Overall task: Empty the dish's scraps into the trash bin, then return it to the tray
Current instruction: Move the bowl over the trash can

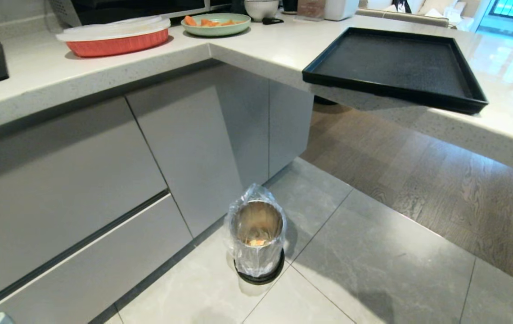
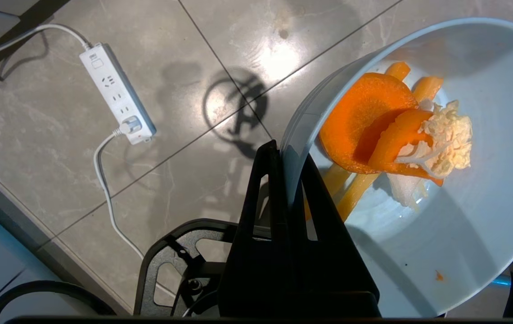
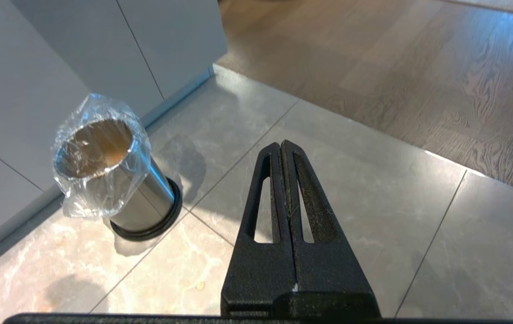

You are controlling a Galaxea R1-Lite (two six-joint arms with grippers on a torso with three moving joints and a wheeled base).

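In the left wrist view my left gripper [image 2: 289, 150] is shut on the rim of the dish [image 2: 463, 234], a white bowl held above the floor tiles. The scraps [image 2: 396, 130], orange carrot slices and pale vegetable bits, lie inside it. The trash bin [image 1: 256, 236], shiny metal with a clear bag and black base, stands on the floor by the cabinets; a few bits lie at its bottom. It also shows in the right wrist view, trash bin [image 3: 112, 175]. The tray [image 1: 396, 67] sits bare on the counter, overhanging the edge. My right gripper [image 3: 281, 145] is shut, hanging over the tiles.
A white power strip [image 2: 117, 92] with its cable lies on the floor under the left arm. On the counter stand a red baking dish [image 1: 114, 38] with a lid, a green plate [image 1: 216, 23] of carrots and a white bowl [image 1: 261, 8]. Grey cabinet fronts [image 1: 184, 144] stand behind the bin.
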